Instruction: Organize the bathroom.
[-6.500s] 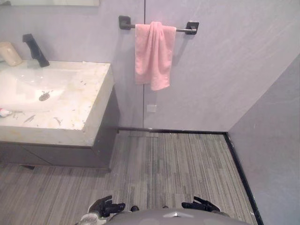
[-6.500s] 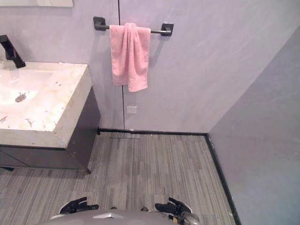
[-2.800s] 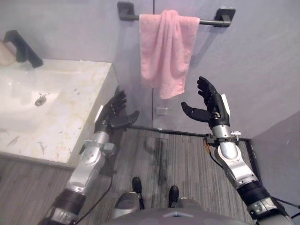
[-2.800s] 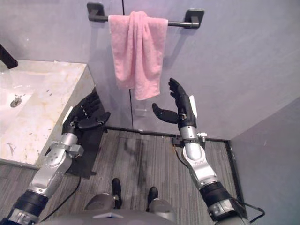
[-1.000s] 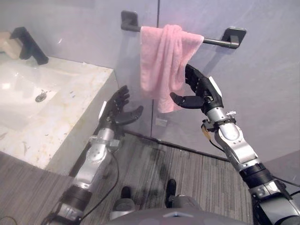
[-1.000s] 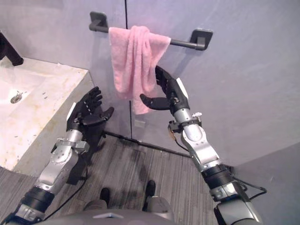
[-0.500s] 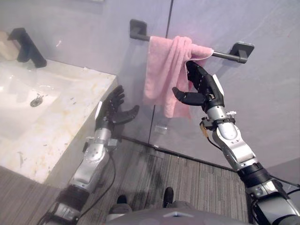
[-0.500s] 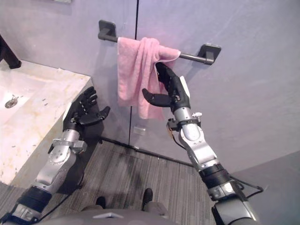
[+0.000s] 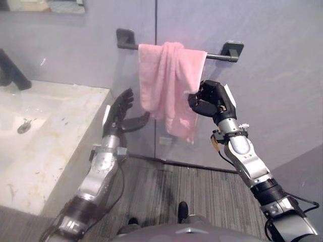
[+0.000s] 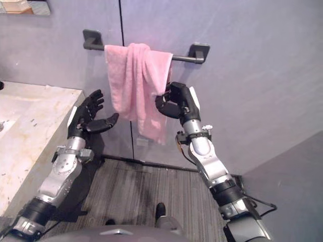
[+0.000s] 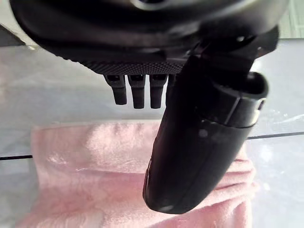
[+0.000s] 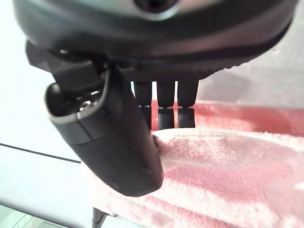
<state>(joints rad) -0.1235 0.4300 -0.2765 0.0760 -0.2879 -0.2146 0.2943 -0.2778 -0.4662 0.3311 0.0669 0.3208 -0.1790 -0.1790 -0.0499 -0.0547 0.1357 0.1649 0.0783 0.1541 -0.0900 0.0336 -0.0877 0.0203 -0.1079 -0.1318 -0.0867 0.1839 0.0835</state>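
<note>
A pink towel (image 9: 169, 83) hangs bunched over a dark wall bar (image 9: 217, 56). My right hand (image 9: 211, 100) is at the towel's right edge below the bar, with fingers and thumb (image 12: 114, 142) curled and pinching the cloth (image 12: 223, 171). My left hand (image 9: 117, 115) is raised left of the towel with its fingers (image 11: 134, 92) straight, a short gap away from the cloth (image 11: 95, 161).
A pale stone washbasin counter (image 9: 60, 131) with a drain (image 9: 22, 126) juts out at the left, close to my left arm. A grey wall stands behind the towel, and a side wall (image 9: 303, 171) closes in at the right. Striped grey floor (image 9: 166, 191) lies below.
My right hand has gone from open beside the towel to curled on its right edge. The left hand stays open. The camera has shifted a little.
</note>
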